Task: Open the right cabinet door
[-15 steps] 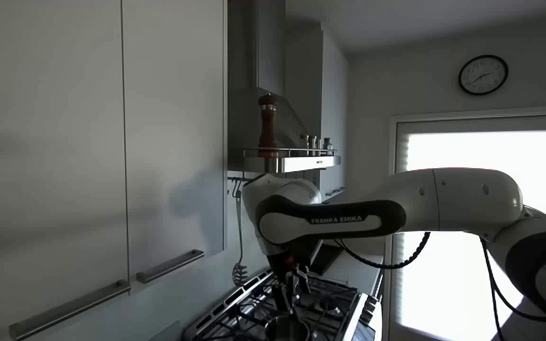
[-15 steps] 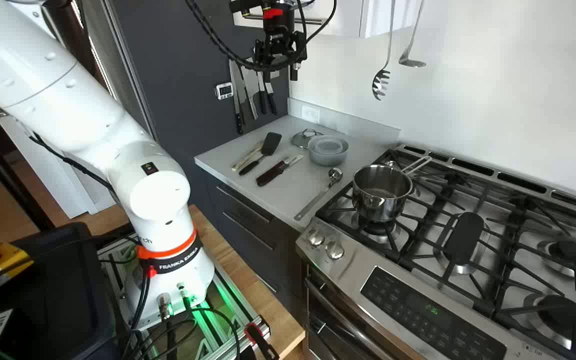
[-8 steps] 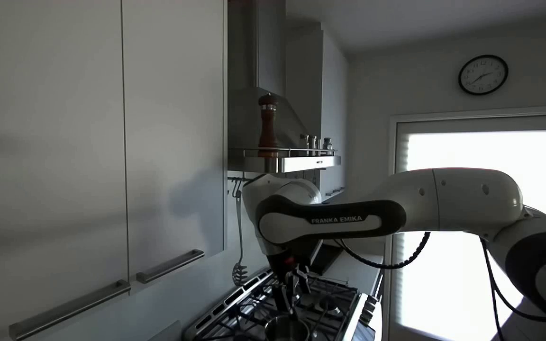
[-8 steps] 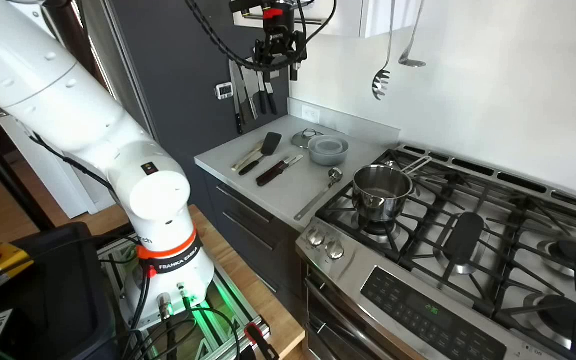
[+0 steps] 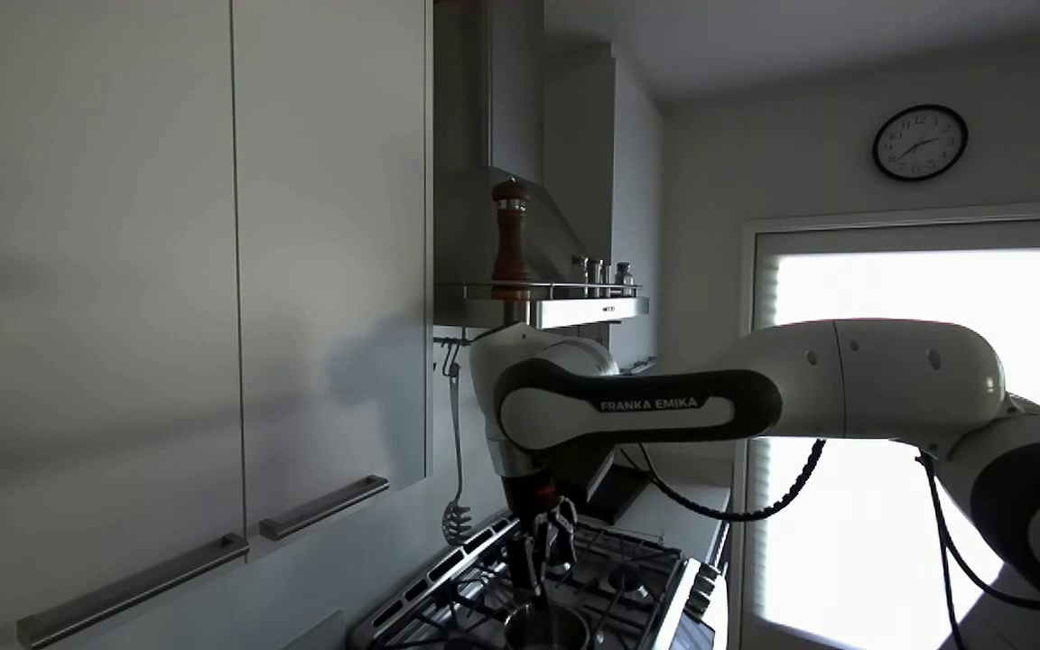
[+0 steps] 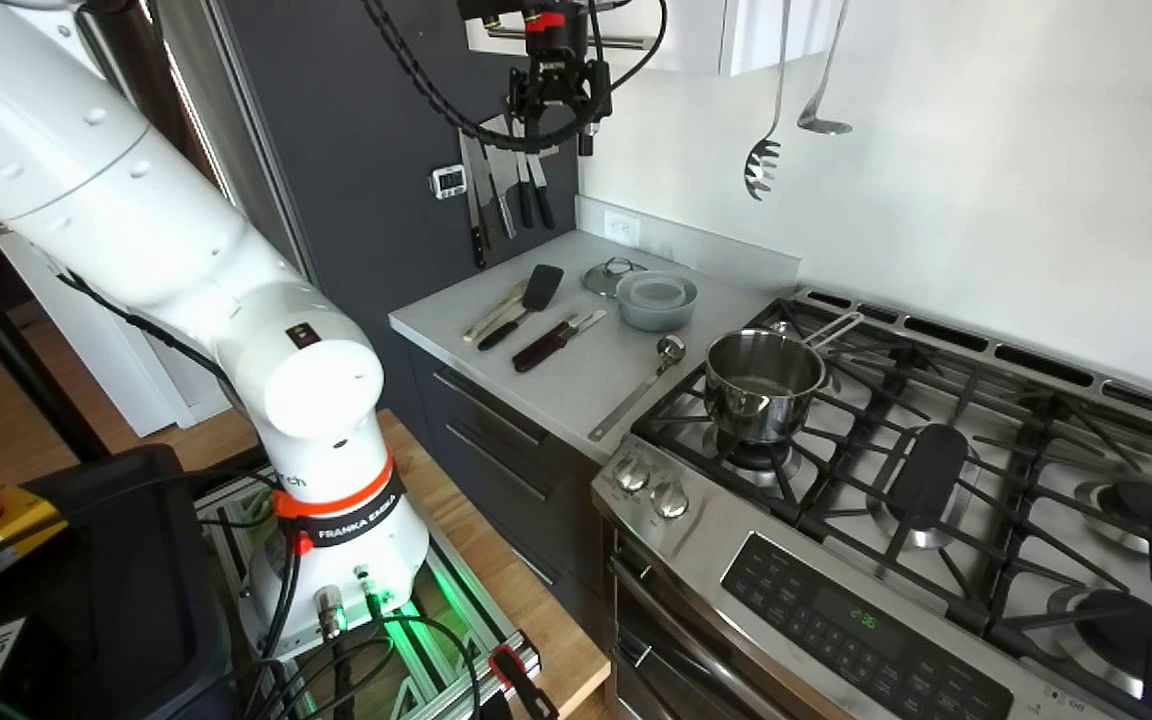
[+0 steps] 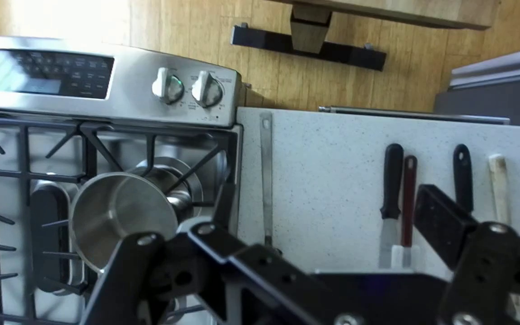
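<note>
The right cabinet door (image 5: 330, 271) is a tall pale-grey panel, flush with the wider panel beside it. Its short silver bar handle (image 5: 326, 507) is near its bottom edge. In an exterior view, my gripper (image 5: 538, 573) hangs pointing down, apart from the door and to the right of its handle. In another exterior view, the gripper (image 6: 558, 148) is in the air in front of a white cabinet's lower edge (image 6: 676, 35); I cannot tell which panel shows there. In the wrist view, the jaws (image 7: 332, 212) are wide apart with nothing between them. The door is out of the wrist view.
The wider panel (image 5: 91, 271) has a longer bar handle (image 5: 136, 587). A range hood shelf (image 5: 574, 311) holds a pepper mill (image 5: 510, 236). A steel pot (image 6: 764, 385) stands on the stove (image 6: 936, 480). Several utensils lie on the counter (image 6: 576, 395). A slotted spoon (image 6: 762, 168) hangs on the wall.
The arm has moved slightly in the last half second, and the gripper has tilted or shifted a little to the left in an exterior view. The cabinet door has not moved.
</note>
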